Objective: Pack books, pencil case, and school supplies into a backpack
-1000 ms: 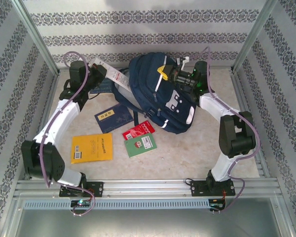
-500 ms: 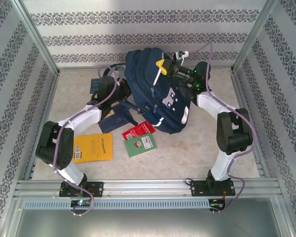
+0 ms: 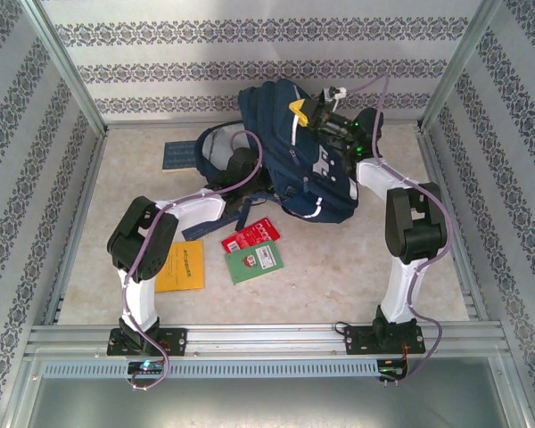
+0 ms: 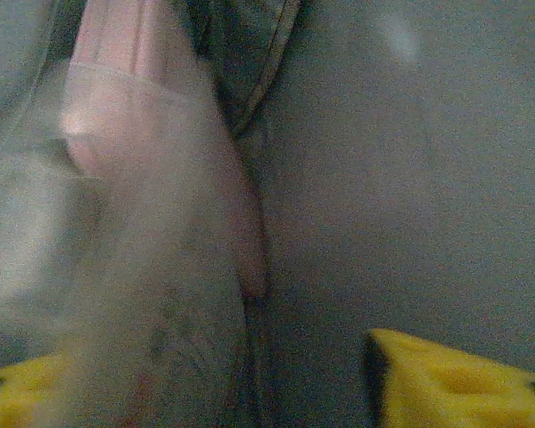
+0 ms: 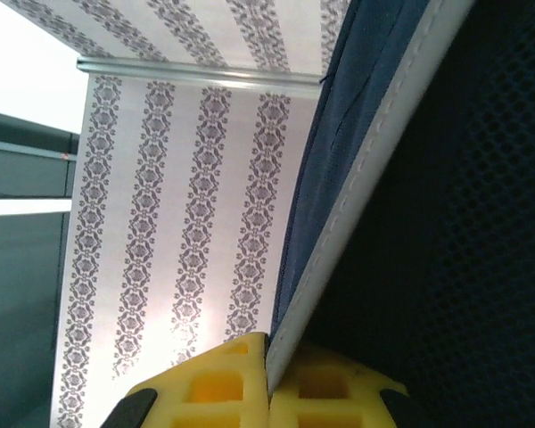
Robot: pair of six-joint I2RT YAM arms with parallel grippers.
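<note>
nearest your arm bases, on the pale marbled table (image 3: pixel 339 267), the thin yellow-orange softcover book (image 3: pixel 187 267) lay flat, its left part hidden under your left arm (image 3: pixel 143 245). just right of it lay the small green softcover book with a red-and-white picture (image 3: pixel 255 262). the glossy red flat packet (image 3: pixel 250 234) lay right against that book's far edge.

beyond those, your left forearm reached across to the large navy blue fabric backpack (image 3: pixel 272 143), which sat at the far middle of the table. the wrist went in at the backpack's open left side. in the left wrist view your left gripper (image 4: pixel 236 392) was inside, facing grey fabric. its yellow fingertips (image 4: pixel 446 379) stood wide apart at the two bottom corners, clamped on nothing. a pale pinkish strip (image 4: pixel 152 178) showed blurred ahead of them; you could not tell what it was or whether it touched them.

at the far left, well apart from the other books, a dark blue flat softcover book (image 3: pixel 180 154) lay just beside the backpack's left edge.

farthest back, your right gripper (image 3: pixel 301 111) was at the top of the backpack. in the right wrist view its two yellow pads (image 5: pixel 214 392) were pinched together on the backpack's pale grey piped edge, with navy mesh to the right.
</note>
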